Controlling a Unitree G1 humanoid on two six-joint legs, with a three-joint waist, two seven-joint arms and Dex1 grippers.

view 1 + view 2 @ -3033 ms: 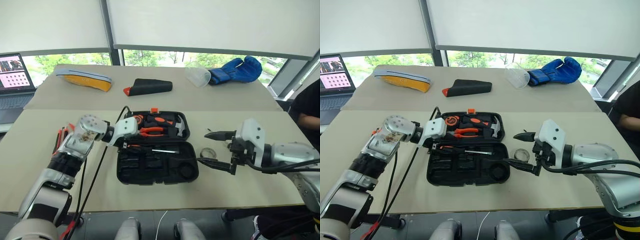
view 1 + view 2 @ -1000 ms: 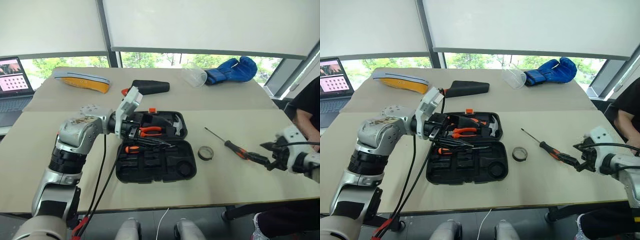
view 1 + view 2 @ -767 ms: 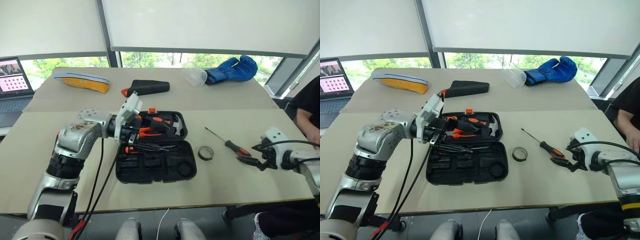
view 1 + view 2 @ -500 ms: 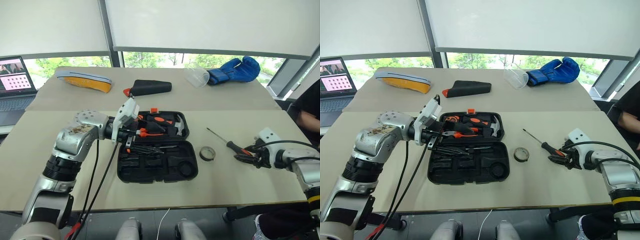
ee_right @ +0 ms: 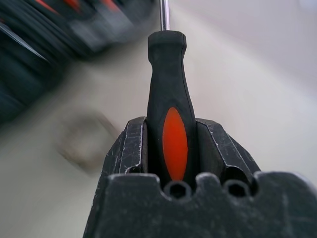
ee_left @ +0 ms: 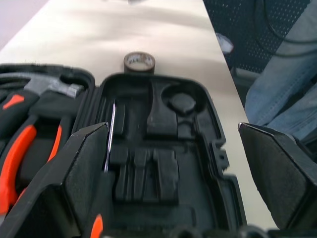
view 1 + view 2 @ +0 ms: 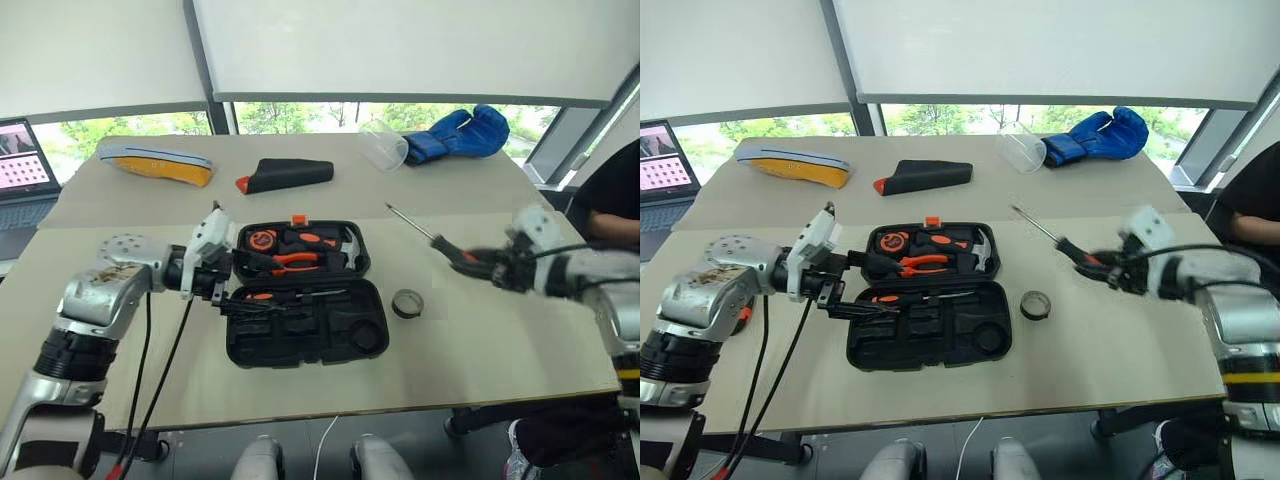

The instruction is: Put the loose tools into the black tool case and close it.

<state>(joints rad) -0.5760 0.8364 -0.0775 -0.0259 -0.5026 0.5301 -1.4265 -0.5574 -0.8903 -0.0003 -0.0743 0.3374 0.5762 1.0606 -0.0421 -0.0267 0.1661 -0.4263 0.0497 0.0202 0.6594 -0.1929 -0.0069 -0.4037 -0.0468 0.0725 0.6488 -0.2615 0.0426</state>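
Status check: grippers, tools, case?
Right gripper shut on screwdriver, lifted off table. Left gripper open over open tool case. Tape roll loose beside case; nothing blocking.

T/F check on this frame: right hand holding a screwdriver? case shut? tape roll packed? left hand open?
1. The right hand grips a screwdriver by its handle. True.
2. The black tool case is closed. False: it lies open on the table.
3. The tape roll sits inside the case. False: it lies on the table beside the case.
4. The left hand is open, at the case. True.
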